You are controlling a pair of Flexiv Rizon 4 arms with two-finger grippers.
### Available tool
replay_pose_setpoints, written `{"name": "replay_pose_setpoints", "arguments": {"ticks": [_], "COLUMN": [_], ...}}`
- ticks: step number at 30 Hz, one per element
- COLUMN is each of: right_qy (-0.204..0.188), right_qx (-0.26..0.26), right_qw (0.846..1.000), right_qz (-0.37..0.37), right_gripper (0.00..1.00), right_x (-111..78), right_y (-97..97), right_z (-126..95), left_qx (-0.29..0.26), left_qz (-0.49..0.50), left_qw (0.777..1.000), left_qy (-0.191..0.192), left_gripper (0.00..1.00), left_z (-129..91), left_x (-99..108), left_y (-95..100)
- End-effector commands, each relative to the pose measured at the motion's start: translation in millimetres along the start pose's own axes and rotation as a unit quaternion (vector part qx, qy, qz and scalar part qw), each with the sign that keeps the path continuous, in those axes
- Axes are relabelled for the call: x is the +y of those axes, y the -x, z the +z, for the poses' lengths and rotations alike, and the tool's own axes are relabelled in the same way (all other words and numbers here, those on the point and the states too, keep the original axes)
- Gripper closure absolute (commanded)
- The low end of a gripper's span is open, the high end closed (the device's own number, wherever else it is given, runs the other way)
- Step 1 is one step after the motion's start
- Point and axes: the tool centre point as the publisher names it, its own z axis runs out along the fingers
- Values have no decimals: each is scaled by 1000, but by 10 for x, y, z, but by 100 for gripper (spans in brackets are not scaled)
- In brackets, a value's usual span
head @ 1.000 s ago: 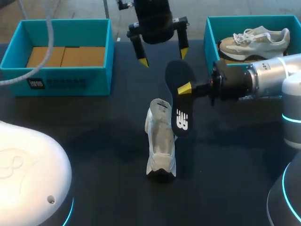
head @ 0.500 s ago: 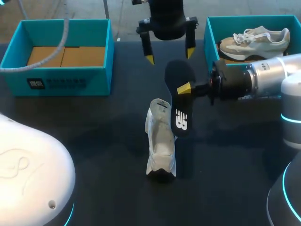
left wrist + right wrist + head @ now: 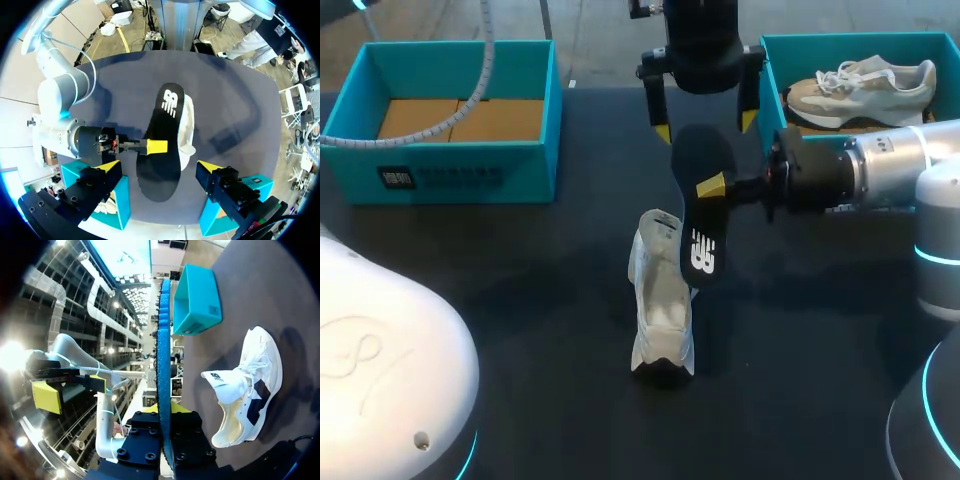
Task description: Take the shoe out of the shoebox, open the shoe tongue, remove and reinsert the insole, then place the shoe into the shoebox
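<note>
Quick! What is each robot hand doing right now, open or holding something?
Left hand: open, holding nothing.
Right hand: closed on the black insole.

2 shoeboxes (image 3: 460, 165), 2 shoes (image 3: 660, 300) (1 boxed) — 1 insole (image 3: 705, 228).

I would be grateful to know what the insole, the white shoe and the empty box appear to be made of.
Insole: likely foam, with a matte dark face and a blue edge in the right wrist view. Shoe: seemingly white mesh or fabric, with soft folds at the tongue. Box: probably cardboard, teal outside with a bare brown floor.
</note>
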Motion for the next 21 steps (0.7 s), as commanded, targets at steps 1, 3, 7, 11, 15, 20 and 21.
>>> {"name": "replay_pose_setpoints", "arguments": {"ticks": [1, 3, 7, 11, 15, 20, 21], "right_qy": [-4, -5, -8, -7, -7, -8, -9], "right_qx": [-2, -2, -3, -4, -5, -6, -6], "right_qw": [1000, 1000, 1000, 1000, 1000, 1000, 1000], "right_qz": [1, 0, 1, 1, 0, 0, 1], "right_gripper": [100, 100, 100, 100, 100, 100, 100], "right_x": [24, 29, 32, 31, 30, 12, 5], "right_y": [-4, -9, -11, -20, -27, -18, -12], "right_z": [18, 19, 21, 22, 17, 20, 22], "left_qx": [0, 1, 2, 3, 4, 9, 11], "left_qz": [2, 3, 3, 3, 4, 4, 4], "left_qw": [1000, 1000, 1000, 1000, 1000, 1000, 1000], "left_qy": [0, 0, -3, -4, -3, 0, 2], "left_gripper": [0, 0, 0, 0, 0, 0, 0], "left_z": [30, 43, 72, 75, 72, 100, 99], "left_x": [-12, -15, -16, -15, -17, -18, -17], "left_y": [-5, -6, -15, -18, -8, -16, -24]}}
